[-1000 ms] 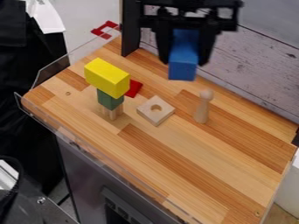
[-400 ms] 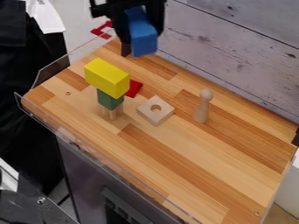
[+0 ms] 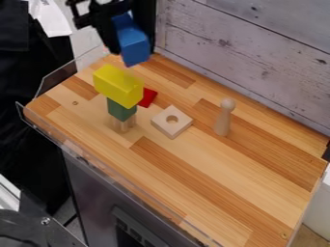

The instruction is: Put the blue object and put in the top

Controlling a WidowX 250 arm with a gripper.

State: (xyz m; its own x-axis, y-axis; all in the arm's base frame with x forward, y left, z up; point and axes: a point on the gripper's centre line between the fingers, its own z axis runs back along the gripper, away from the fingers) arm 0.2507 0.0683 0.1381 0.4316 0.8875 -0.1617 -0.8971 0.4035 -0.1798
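The pincer [image 3: 129, 39] grips the blue block [image 3: 133, 47] aloft, likely so it can be lowered onto the yellow block [image 3: 118, 86].

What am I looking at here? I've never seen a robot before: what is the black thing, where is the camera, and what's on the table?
The black machine is a robot arm. Its tool grips a blue block in the air, above the far left part of the wooden tabletop. One fixed camera looks down at a slant.

Nearby is a small tower: a yellow block on a green block, with pale wood beneath. Behind it lies a red piece. To its right are a square wooden block with a round hole and an upright round-headed peg.
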